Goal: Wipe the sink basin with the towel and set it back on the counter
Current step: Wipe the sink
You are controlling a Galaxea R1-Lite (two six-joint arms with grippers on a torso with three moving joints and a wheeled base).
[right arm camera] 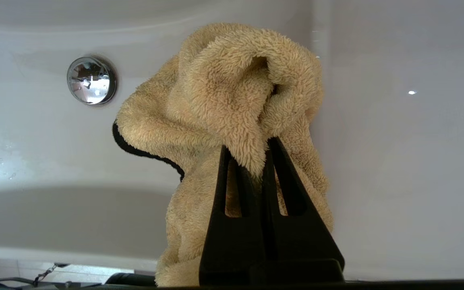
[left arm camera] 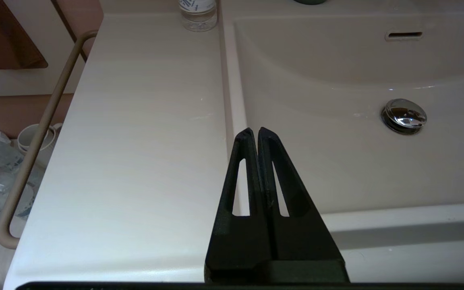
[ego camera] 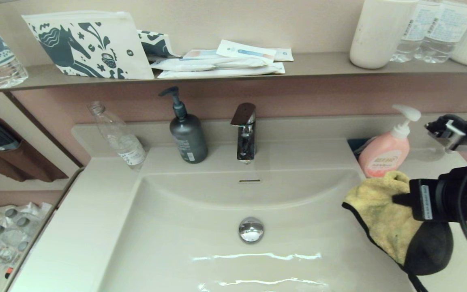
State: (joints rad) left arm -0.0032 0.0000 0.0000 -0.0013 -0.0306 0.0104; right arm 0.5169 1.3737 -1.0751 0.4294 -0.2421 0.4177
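Because the right gripper (right arm camera: 256,151) pinches the towel (ego camera: 383,215) by one fold, it drapes, apparently lifted, over the sink basin's (ego camera: 201,231) right edge; the left gripper (left arm camera: 255,133) waits closed, empty, above the counter (left arm camera: 143,141)

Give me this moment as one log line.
right gripper: shut on towel, at sink basin right edge | left gripper: shut, idle over basin's left rim | towel not on counter

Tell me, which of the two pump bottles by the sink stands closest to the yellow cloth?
The pink pump bottle with the white pump, right behind the mustard-yellow fluffy towel. The dark grey pump bottle stands left of the chrome tap.
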